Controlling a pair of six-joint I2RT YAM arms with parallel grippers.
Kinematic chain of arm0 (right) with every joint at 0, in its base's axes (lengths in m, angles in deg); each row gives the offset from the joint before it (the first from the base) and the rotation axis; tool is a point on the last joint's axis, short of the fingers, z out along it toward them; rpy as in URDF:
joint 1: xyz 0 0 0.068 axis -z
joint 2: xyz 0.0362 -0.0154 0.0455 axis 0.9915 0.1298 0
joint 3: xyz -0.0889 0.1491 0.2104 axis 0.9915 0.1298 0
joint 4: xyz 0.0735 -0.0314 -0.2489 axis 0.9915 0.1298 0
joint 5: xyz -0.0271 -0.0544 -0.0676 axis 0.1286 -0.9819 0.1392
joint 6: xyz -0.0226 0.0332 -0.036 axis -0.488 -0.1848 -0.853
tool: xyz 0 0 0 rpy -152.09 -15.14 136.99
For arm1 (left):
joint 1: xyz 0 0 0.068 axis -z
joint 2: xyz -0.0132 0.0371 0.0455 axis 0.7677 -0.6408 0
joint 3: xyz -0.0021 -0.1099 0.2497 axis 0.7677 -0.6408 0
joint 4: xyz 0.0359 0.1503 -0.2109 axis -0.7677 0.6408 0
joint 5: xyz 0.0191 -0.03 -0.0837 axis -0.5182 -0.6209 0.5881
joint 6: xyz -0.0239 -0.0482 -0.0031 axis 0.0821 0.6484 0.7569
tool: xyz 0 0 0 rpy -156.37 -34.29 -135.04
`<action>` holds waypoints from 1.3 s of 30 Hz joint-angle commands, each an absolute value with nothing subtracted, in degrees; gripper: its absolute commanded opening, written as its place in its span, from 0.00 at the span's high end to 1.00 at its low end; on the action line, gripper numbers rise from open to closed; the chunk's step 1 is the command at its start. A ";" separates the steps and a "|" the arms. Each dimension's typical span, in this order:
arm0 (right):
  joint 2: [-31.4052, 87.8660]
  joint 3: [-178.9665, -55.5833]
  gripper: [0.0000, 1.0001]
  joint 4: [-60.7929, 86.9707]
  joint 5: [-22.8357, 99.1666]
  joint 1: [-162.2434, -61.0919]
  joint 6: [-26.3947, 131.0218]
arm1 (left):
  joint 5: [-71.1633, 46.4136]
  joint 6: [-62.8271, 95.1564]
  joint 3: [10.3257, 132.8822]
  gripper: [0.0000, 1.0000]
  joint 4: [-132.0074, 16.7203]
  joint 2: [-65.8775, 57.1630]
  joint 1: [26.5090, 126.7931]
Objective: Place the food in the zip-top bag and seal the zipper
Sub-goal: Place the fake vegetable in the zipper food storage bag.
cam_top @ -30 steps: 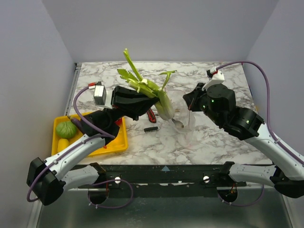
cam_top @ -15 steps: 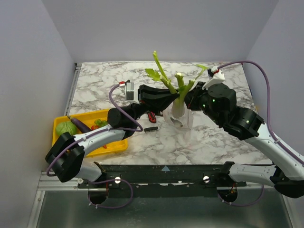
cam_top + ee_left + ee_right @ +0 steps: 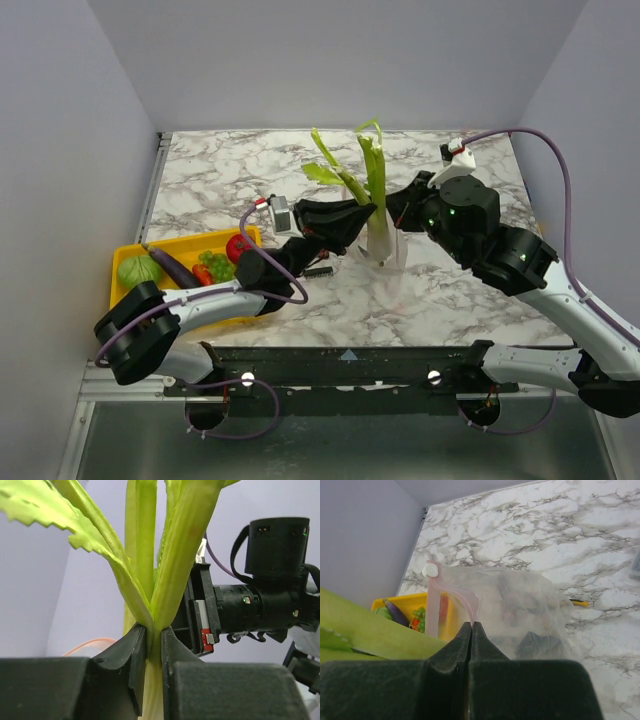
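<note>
Food other than the celery sits on the yellow tray at far left: green fruit, grapes, tomato. Left claw clamps the celery stalk, upright mid-surface, leaves up, pale base at the zip-top bag mouth; can't tell if it's inside. Bag hangs floppy just right of it. Right claw is fully closed, pinching the bag rim at the pink zipper.
</note>
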State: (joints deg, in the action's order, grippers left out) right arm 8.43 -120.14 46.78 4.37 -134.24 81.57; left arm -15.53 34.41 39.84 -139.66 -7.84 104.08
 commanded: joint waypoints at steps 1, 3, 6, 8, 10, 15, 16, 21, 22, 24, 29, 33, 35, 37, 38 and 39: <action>7.33 -120.64 0.99 44.66 3.19 -134.48 82.34 | -25.57 33.12 36.92 0.78 -146.80 -4.22 105.25; 7.18 -120.48 0.99 44.64 3.13 -134.48 82.33 | -27.44 34.38 35.47 0.62 -146.70 -3.62 105.32; 7.02 -120.33 0.99 44.66 3.06 -134.49 82.39 | -30.59 37.98 32.85 0.11 -144.92 -2.03 105.35; 6.93 -120.13 0.99 44.49 3.10 -134.49 82.33 | -28.49 37.64 31.84 0.04 -142.76 -0.69 105.40; 6.93 -120.13 0.99 44.43 2.93 -134.50 82.26 | -27.85 36.58 30.72 0.04 -140.88 1.14 105.91; 7.01 -119.95 0.99 44.14 3.41 -134.53 82.07 | -26.40 32.30 28.62 0.17 -131.77 7.06 106.56; 7.07 -119.93 0.99 44.18 3.49 -134.48 82.09 | -26.78 31.38 28.04 0.17 -129.22 8.72 106.58; 7.50 -119.93 0.99 44.37 3.73 -134.51 81.75 | -28.14 27.77 29.19 0.16 -109.92 17.47 106.58; 7.55 -120.07 0.99 44.69 3.65 -134.48 81.67 | -27.95 26.94 30.49 0.16 -103.19 19.12 106.53; 7.64 -120.16 0.99 45.21 3.62 -134.51 81.45 | -27.97 25.44 34.47 0.16 -89.91 21.82 106.57; 7.57 -120.26 1.00 46.05 3.58 -134.49 81.07 | -28.00 20.16 44.76 0.15 -63.29 24.20 106.49; 7.72 -120.03 0.99 46.25 3.79 -134.53 81.12 | -27.83 15.31 53.42 0.13 -47.30 21.84 106.50; 8.03 -120.12 0.99 46.51 4.15 -134.50 81.36 | -32.42 15.69 58.64 0.12 -39.48 20.15 106.49; 8.20 -120.02 1.00 46.51 4.51 -134.48 81.70 | -36.42 17.23 62.61 0.10 -34.04 19.02 106.40; 8.21 -119.96 0.99 46.49 4.51 -134.48 81.78 | -38.66 19.29 64.94 0.10 -31.51 18.43 106.44; 8.32 -119.78 0.99 46.51 4.27 -134.49 82.00 | -40.63 22.80 66.88 0.11 -29.17 17.78 106.40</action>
State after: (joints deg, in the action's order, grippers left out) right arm 8.03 -120.10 46.91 4.42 -134.24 81.49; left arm -30.68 18.45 59.12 -49.10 19.74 106.27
